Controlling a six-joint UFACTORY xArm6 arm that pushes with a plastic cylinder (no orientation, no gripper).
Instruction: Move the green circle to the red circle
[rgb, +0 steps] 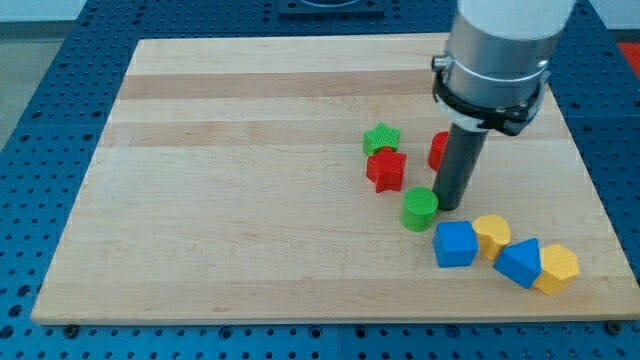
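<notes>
The green circle (419, 209) lies right of the board's middle, toward the view's bottom. My tip (449, 205) stands just to its right, touching or nearly touching it. The red circle (437, 151) is above, mostly hidden behind the rod; only its left edge shows. A red star (386, 170) sits up and left of the green circle, and a green star (381, 139) sits just above the red star.
A blue cube (455, 244), a yellow block (491, 235), a blue block (519, 262) and a yellow block (555, 269) lie in a row at the view's lower right. The wooden board (230, 200) rests on a blue perforated table.
</notes>
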